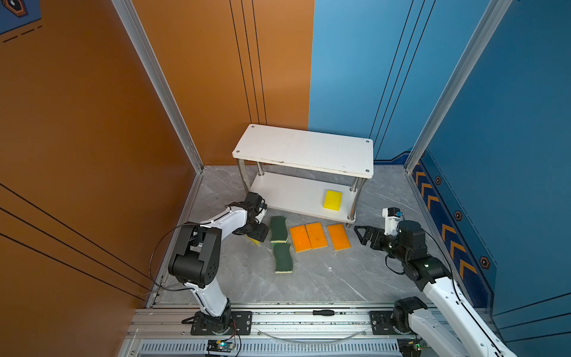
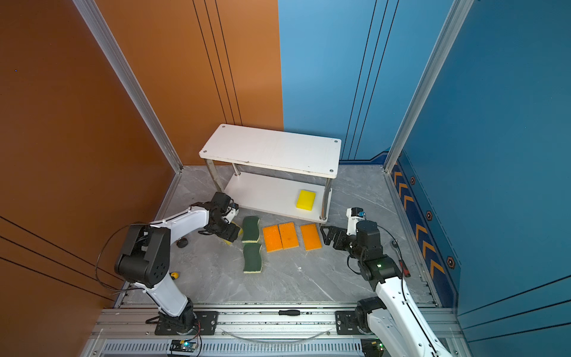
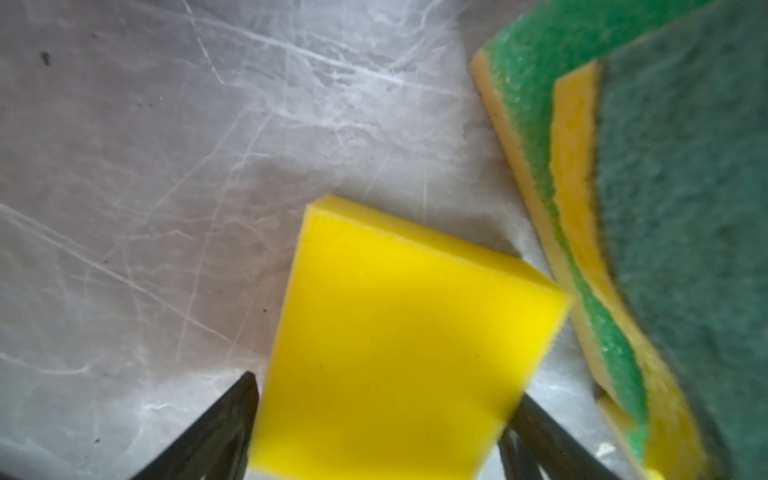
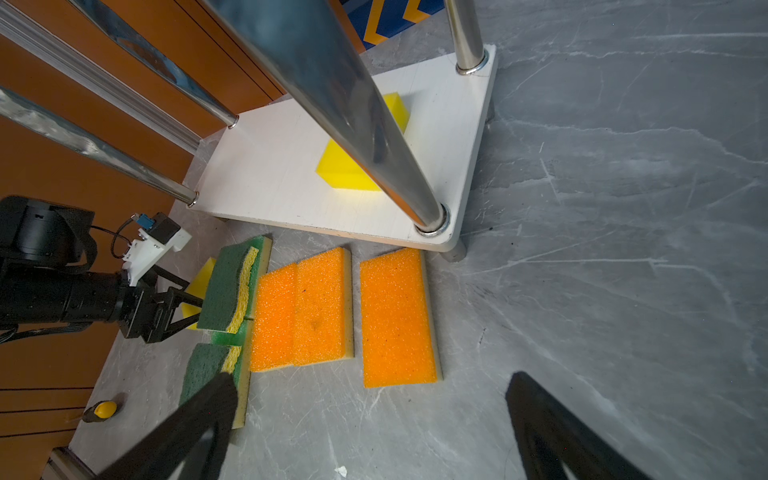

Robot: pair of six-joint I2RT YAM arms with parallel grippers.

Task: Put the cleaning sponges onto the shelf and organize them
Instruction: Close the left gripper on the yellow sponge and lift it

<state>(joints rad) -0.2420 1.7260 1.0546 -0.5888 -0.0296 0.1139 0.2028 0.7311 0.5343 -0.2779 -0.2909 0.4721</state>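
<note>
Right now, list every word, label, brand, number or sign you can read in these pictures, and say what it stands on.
No words, brands or numbers: none can be read.
Signs only: orange chevrons and hexagon marks on the blue wall strip, with no lettering.
The sponges and the shelf show no print.

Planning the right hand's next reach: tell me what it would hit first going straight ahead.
Probably the nearest orange sponge, lying flat just ahead of the right hand, though the hand's height is unclear, so it might pass over.
</note>
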